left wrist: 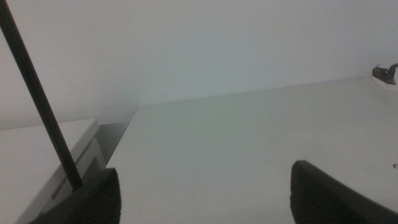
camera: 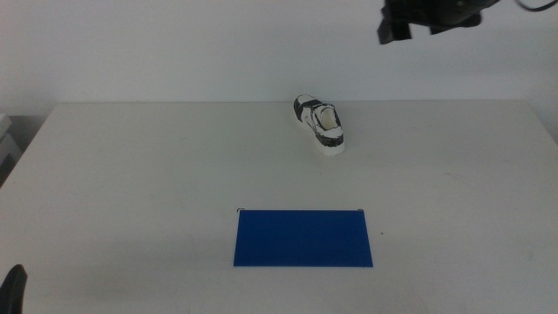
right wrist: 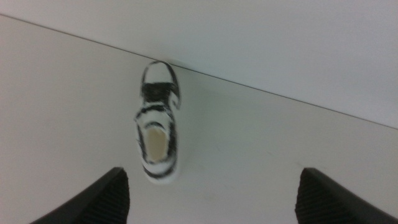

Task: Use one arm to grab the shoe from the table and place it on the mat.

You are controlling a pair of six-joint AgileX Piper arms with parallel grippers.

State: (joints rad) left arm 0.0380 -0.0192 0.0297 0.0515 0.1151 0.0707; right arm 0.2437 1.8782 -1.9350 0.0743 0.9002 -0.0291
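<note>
The shoe (camera: 320, 124), white with black mottled patches and a cream lining, lies on the table (camera: 131, 174) near its far edge, right of centre. The blue mat (camera: 302, 237) lies flat near the front, apart from the shoe. The right arm (camera: 429, 14) hangs high at the far right, above and to the right of the shoe. My right gripper (right wrist: 214, 186) is open and empty, and the shoe (right wrist: 158, 124) shows beyond its jaws. My left gripper (left wrist: 205, 186) is open and empty, and it waits well above the table at the front left corner (camera: 13, 292).
A pale wall stands behind the table's far edge. A white unit (left wrist: 37, 155) sits beside the table's left side. A black cable (left wrist: 37, 99) crosses the left wrist view. The shoe's tip (left wrist: 387, 73) shows at that view's edge.
</note>
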